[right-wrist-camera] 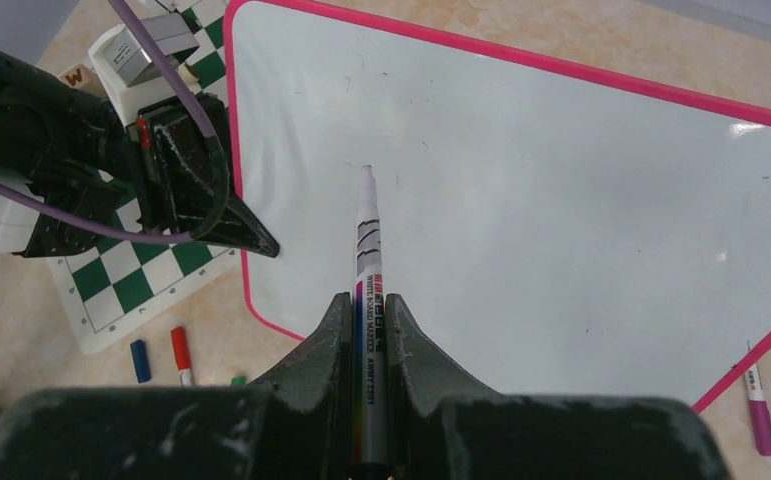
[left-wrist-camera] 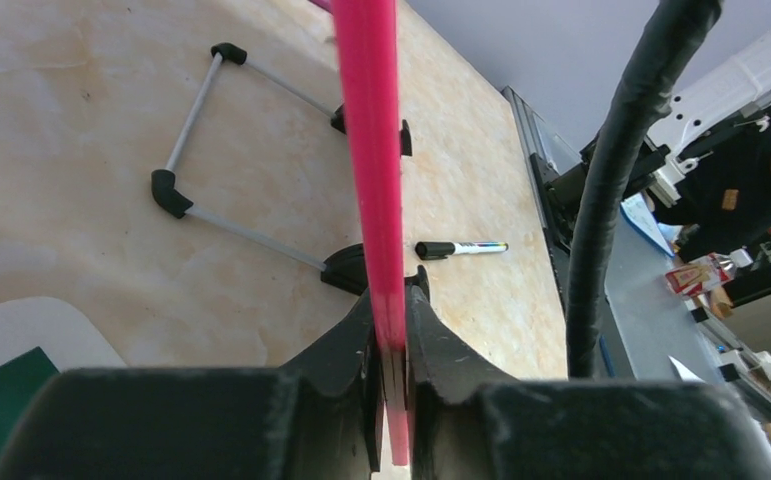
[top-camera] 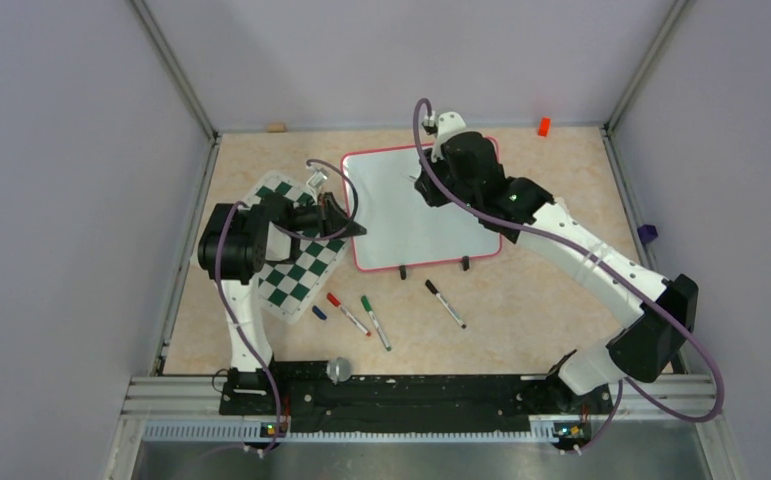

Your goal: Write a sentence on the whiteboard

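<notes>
**Figure.** The left tool [left-wrist-camera: 391,300] is clamped on the thin pink frame of the whiteboard [right-wrist-camera: 561,220], and the frame edge runs straight ahead between its fingers. The right tool [right-wrist-camera: 366,310] grips a marker [right-wrist-camera: 366,230] by the barrel. The marker's uncapped tip points forward over the blank board, which stands propped up ahead of this tool on the table [top-camera: 551,290]. Tip contact cannot be confirmed. The board is judged stiff, light and glossy, so it would likely slide under pen pressure. The frame edge is the sensible hold.
</notes>
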You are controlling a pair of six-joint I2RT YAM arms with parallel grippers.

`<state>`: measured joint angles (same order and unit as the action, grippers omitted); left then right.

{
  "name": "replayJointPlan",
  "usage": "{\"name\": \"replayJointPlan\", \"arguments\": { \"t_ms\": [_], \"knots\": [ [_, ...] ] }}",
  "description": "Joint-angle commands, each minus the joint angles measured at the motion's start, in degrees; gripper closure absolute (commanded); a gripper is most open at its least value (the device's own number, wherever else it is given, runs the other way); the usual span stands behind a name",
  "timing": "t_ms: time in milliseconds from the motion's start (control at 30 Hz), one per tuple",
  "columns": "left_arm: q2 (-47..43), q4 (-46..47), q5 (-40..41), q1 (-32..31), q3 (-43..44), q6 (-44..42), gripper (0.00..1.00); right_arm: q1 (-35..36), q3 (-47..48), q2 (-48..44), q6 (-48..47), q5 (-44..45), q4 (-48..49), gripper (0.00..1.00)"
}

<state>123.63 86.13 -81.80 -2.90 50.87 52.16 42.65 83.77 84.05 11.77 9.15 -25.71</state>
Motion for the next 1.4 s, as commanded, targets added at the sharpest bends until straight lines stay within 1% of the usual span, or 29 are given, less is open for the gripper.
{"name": "replayJointPlan", "arguments": {
  "t_ms": [0, 100, 200, 500, 567, 633, 767, 867, 1367],
  "knots": [
    [-0.13, 6.68, 0.22, -0.09, 0.22, -3.06, 0.75, 0.39, 1.04, -1.26, 1.0, 1.27, 2.54, 1.0],
    [-0.01, 6.69, -1.55, -0.09, 1.02, -3.35, 0.72, 0.41, 0.85, -0.79, 1.28, 1.06, 3.29, 1.0],
    [0.46, 6.69, -3.31, -0.07, 2.31, -2.5, 0.65, 0.42, 1.39, -0.05, 1.56, 1.39, 3.55, 1.0],
    [0.2, 6.64, -2.71, 0.08, 1.44, -3.28, 0.62, 0.42, 1.93, 0.95, 1.71, 0.58, 3.79, 1.0],
    [0.1, 6.68, -2.74, 0.14, 1.13, -3.5, 0.64, 0.41, 1.93, 0.94, 1.65, 0.45, 3.67, 1.0],
    [0.02, 6.66, -2.71, 0.3, 0.64, -3.94, 0.69, 0.42, 1.97, 0.97, 1.67, 0.27, 3.66, 1.0],
    [-0.07, 6.69, -2.25, 0.58, 0.13, -4.35, 0.89, 0.42, 2.11, 1.27, 1.52, -0.21, 3.66, 1.0],
    [-0.07, 6.69, -2.27, 0.65, 0.03, -4.33, 1.0, 0.43, 2.05, 1.16, 1.36, -0.49, 3.66, 1.0],
    [0.25, 6.66, -1.39, 1.29, -0.53, -4.13, 1.0, 1.54, 0.65, -0.51, 1.48, 0.1, 3.69, 1.0]
  ]
}}
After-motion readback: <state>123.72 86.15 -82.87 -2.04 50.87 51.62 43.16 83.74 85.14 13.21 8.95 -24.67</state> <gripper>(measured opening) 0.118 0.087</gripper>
